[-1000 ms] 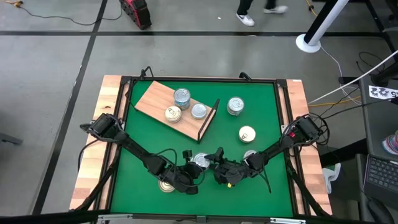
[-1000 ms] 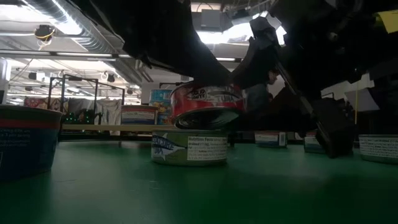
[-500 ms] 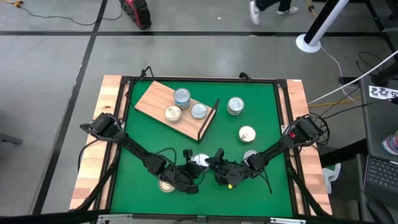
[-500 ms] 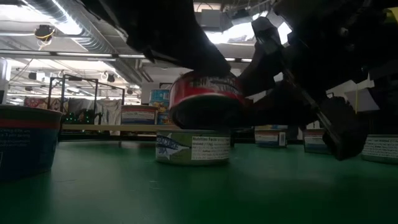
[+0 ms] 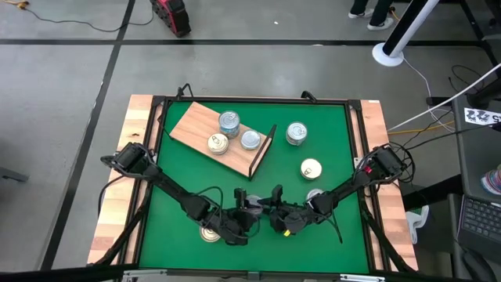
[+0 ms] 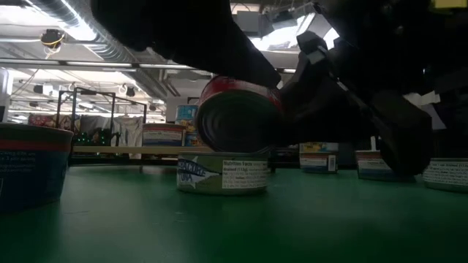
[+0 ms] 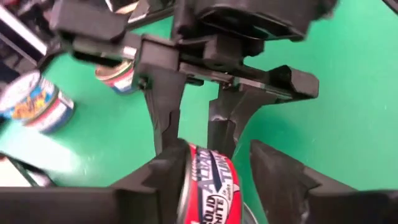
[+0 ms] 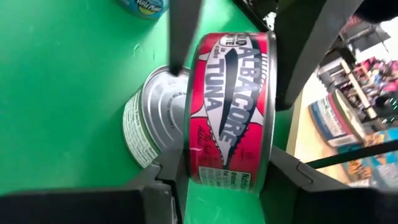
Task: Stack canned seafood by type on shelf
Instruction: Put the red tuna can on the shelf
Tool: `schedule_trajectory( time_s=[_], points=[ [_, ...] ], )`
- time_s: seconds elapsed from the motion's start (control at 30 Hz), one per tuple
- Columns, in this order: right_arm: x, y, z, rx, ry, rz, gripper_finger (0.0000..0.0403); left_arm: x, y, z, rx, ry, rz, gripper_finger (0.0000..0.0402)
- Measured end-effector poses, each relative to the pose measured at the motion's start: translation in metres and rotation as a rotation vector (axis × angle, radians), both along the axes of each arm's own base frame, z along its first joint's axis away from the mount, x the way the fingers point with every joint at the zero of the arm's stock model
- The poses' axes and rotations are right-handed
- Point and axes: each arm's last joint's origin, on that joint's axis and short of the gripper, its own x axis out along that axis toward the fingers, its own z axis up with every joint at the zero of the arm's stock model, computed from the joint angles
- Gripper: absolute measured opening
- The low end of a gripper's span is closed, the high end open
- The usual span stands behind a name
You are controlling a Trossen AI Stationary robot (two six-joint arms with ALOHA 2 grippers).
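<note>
A red-labelled tuna can stands tipped on edge between both grippers near the table's near edge, just over a silver-topped can that rests flat on the green mat. My right gripper is shut on the red can. My left gripper is open, its fingers standing on either side of the same can. The shelf, a wooden board with a black wire end, lies at the far left and bears three cans. My right gripper pinches the red can across its two flat faces, at the rims, between its two fingers. It comes slanting down from the table's right side. The can stands on edge, label outward, over the silver-topped can; whether they touch, I cannot tell.
Loose cans stand on the mat at the right, and one under the left arm. A large can is close to the low camera. Wooden table edges frame the mat.
My right gripper has shut on the red can and my left gripper has opened off it. Both wrists have rolled, and the can has tipped from lying level to standing nearly on edge above the silver-topped can. Neither hand has shifted place.
</note>
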Motion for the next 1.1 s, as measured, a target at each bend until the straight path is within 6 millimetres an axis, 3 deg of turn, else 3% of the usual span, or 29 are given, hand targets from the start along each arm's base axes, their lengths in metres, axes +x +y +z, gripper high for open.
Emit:
schedule_trajectory(
  time_s=[0.17, 0.37, 0.53, 0.73, 1.1],
  points=[
    [0.0001, -0.0001, 0.0001, 0.062, -0.014, -0.029, 0.0135, -0.0006, 0.0002, -0.0008, 0.082, 0.034, -0.043, 0.0211],
    [0.0002, -0.0002, 0.0, 0.083, -0.019, -0.039, 0.0134, -0.0052, 0.0032, -0.0062, 0.22, 0.13, -0.078, 0.0217],
    [0.0001, -0.0003, -0.0002, 0.083, -0.017, -0.04, 0.0134, -0.0066, 0.0051, -0.0077, 0.269, 0.147, -0.056, 0.0196],
    [0.0, -0.0003, -0.0001, 0.079, -0.016, -0.038, 0.0157, -0.0066, 0.0049, -0.0074, 0.279, 0.144, -0.053, 0.0132],
    [-0.0005, 0.0003, -0.0013, 0.09, 0.0, -0.01, 0.0228, -0.0062, 0.0039, -0.006, 0.273, 0.134, -0.044, 0.0132]
  ],
)
